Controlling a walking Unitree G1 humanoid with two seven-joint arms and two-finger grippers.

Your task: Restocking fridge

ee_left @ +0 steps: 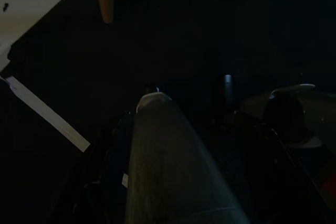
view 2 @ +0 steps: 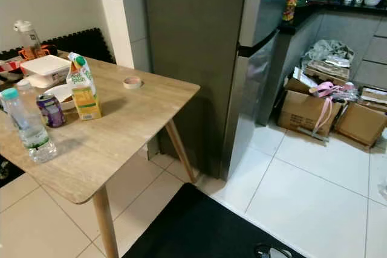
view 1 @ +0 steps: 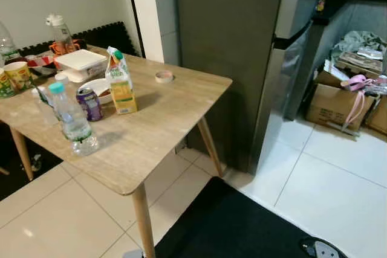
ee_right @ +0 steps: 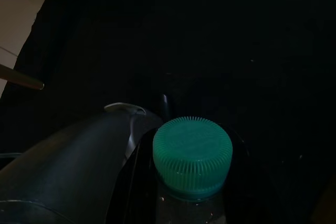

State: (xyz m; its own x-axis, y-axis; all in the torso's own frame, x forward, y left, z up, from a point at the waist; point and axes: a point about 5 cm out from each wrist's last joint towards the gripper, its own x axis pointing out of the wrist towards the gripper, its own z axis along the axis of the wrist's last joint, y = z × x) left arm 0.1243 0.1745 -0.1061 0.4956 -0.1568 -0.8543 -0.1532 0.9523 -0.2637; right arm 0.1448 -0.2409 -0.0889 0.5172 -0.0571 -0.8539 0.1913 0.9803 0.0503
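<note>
Green-capped and clear, a water bottle sits clamped in our right tool, carried low over the black mat so it rides steady toward the grey fridge, whose door is closed. Our left tool hangs idle in shadow; we cannot tell its fingers' state. Another water bottle, a juice carton and a purple can wait on the wooden worktop.

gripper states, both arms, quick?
Left gripper: hangs over the dark mat, open or shut cannot be told.
Right gripper: shut on a bottle with a green cap.
</note>
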